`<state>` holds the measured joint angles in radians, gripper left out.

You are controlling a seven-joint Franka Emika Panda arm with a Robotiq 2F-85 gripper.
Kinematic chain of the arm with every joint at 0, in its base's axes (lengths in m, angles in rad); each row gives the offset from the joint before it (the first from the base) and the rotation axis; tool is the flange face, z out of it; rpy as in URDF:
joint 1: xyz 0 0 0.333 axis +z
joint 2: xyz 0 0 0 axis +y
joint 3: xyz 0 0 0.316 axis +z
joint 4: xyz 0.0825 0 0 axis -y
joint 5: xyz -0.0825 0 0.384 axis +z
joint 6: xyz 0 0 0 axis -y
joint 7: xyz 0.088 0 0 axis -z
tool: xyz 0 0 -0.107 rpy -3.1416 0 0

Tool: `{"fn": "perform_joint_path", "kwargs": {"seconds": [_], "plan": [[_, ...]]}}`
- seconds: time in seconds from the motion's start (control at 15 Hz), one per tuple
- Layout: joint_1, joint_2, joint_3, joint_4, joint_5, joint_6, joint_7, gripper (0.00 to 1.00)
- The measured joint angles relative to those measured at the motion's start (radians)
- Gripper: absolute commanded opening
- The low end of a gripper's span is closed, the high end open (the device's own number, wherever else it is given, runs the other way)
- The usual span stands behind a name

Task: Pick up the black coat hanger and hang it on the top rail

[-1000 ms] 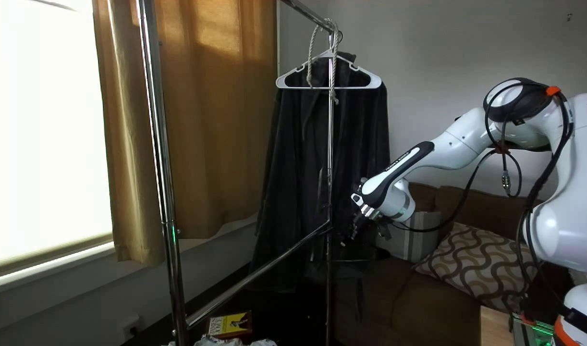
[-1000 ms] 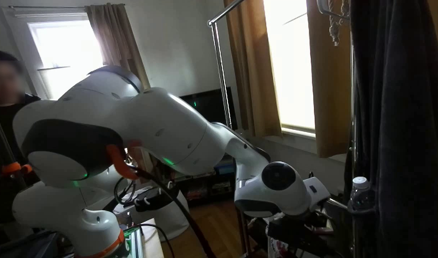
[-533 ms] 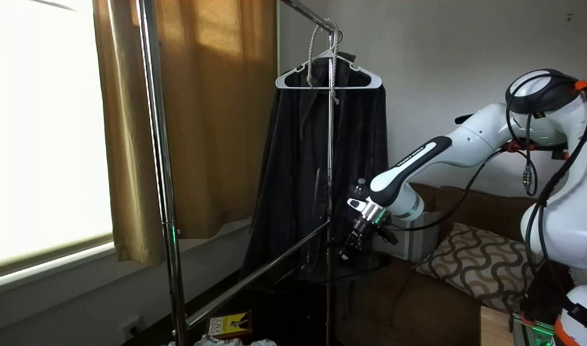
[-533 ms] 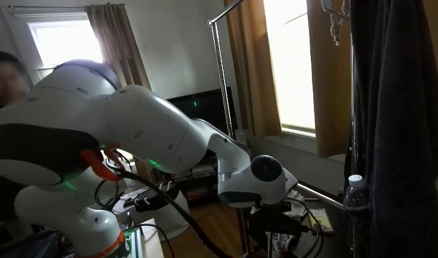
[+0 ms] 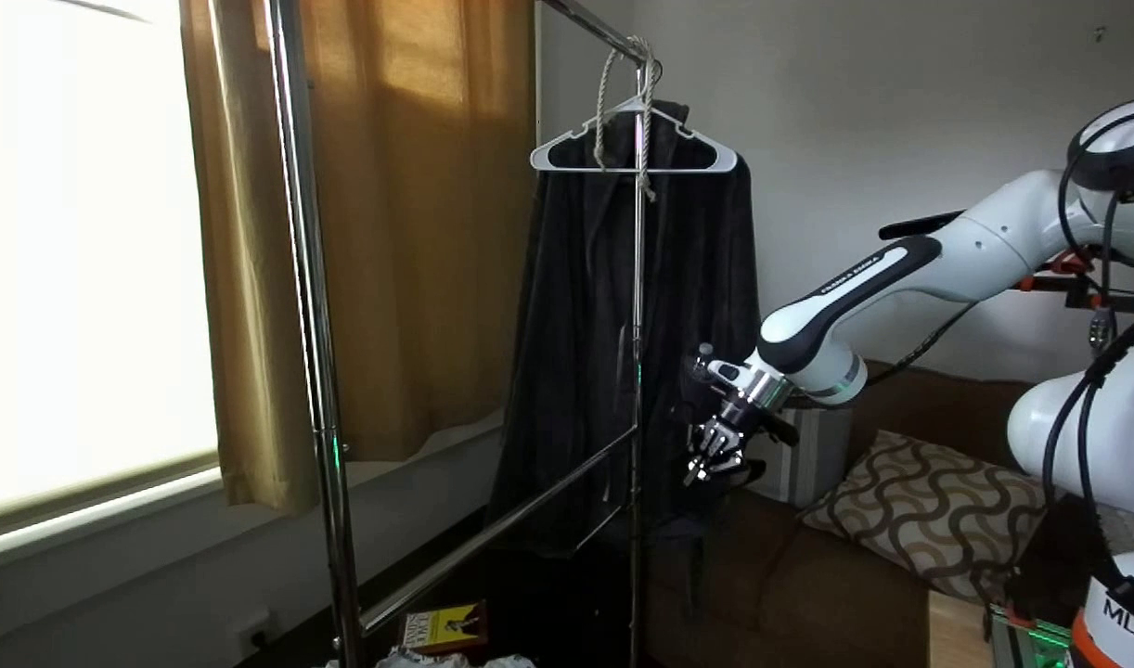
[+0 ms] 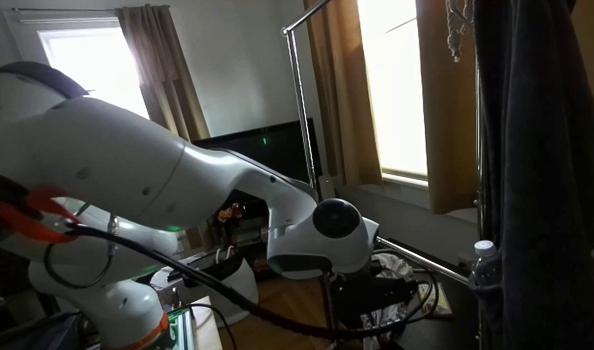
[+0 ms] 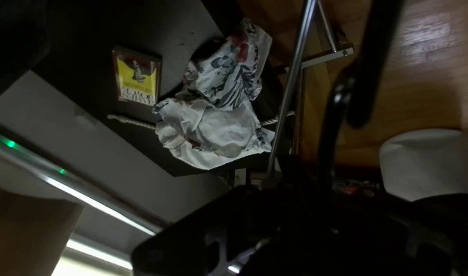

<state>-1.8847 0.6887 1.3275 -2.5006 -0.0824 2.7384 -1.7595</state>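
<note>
Black and glossy, what I take for the slim curved coat hanger shows at three o'clock in the wrist view, beside a blurred dark bar, though the gloom stops me swearing to it! The black-and-silver two-finger gripper sits between four and five o'clock in an exterior view, angled downward, seen against the edge of the long charcoal cloth garment. Spread, pressed together or pinching? Pinching, it seems; the fingers are shut on the slim hanger. With the hanger held, this low pose looks like the start of the lift, and a climb is called for.

Where to? Up at twelve o'clock, the shiny chrome top rail! The white plastic hanger hangs close to the rail's end, the pale twisted rope dangling across it, perhaps looped there to stop things sliding; I'd aim farther along, clear of both.

And mind four o'clock in an exterior view: the clear, white-capped bottle stands upright by the garment, apparently in a dark holder or pocket so it won't topple. A wide swing could catch it.
</note>
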Motion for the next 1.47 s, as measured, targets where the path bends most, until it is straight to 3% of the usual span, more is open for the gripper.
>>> {"fn": "perform_joint_path", "kwargs": {"seconds": [0.33, 0.53, 0.8, 1.13, 1.27, 1.47], "plan": [[-0.267, 0.12, 0.281, 0.028, 0.026, -0.048, -0.039, 0.0], [-0.333, 0.221, 0.418, 0.076, 0.042, -0.142, 0.034, 0.0], [-0.316, 0.284, 0.521, 0.122, 0.046, -0.166, 0.175, 0.01], [-0.311, 0.291, 0.507, 0.121, 0.035, -0.165, 0.195, 0.0], [-0.294, 0.286, 0.521, 0.12, 0.036, -0.126, 0.303, 0.0], [-0.226, 0.248, 0.601, 0.133, 0.024, -0.039, 0.489, 0.0]]}}
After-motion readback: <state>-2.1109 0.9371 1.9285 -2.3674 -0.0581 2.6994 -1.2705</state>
